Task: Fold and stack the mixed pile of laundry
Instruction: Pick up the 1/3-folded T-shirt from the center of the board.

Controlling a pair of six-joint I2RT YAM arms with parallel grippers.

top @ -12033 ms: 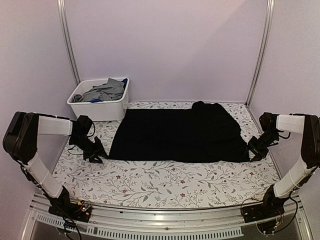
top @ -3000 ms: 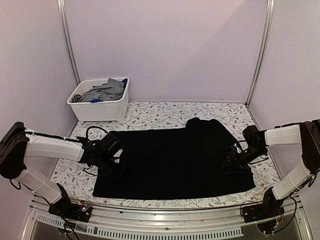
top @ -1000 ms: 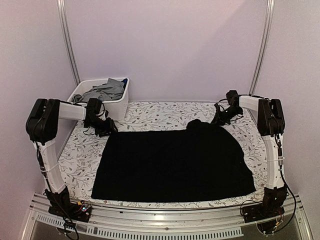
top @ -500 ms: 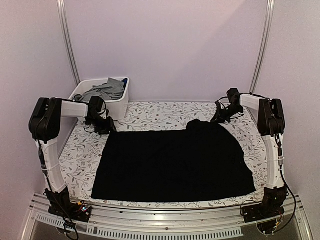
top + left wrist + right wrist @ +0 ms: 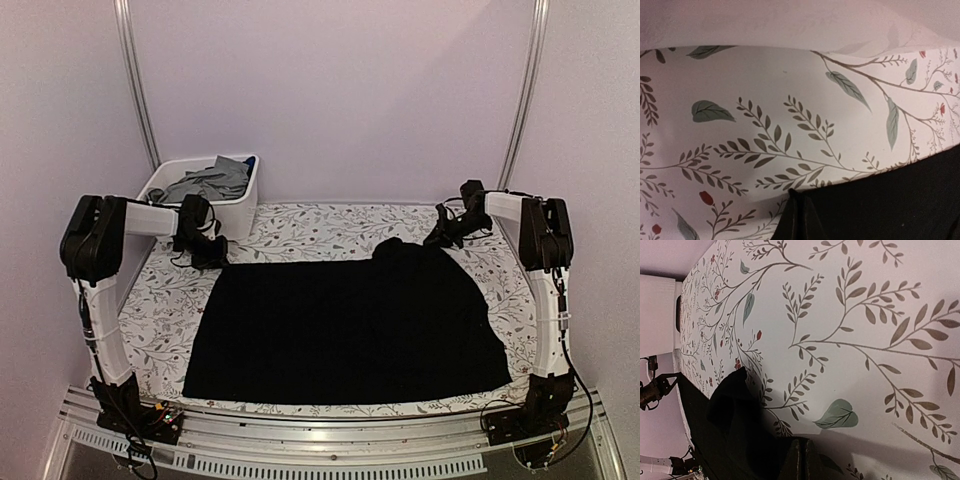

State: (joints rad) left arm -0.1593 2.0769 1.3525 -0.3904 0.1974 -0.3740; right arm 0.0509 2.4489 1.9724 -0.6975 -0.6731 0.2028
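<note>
1. From above, the black T-shirt (image 5: 340,320) lay spread flat across the middle of the floral table (image 5: 330,225), with a small hump at its far right corner.
2. The overhead view showed both arms together. The left claw (image 5: 212,258) was down at the shirt's far left corner and the right claw (image 5: 437,238) was at the far right corner.
3. It also showed the white bin (image 5: 225,215) at the far left, just behind the left arm, with a crumpled grey garment (image 5: 210,180) inside.
4. The overhead view was too distant to show either grip, but the wrist cameras did.
5. In the left wrist view, the left claw (image 5: 797,215) was closed together, pinching the edge of the black cloth (image 5: 890,210) low against the table.
6. In the right wrist view, the right claw (image 5: 801,457) was likewise pressed together on the dark cloth (image 5: 725,405), which bunched up in a fold just beside the fingertips.
7. The same view caught the white bin (image 5: 657,315) far off at its left edge.
</note>
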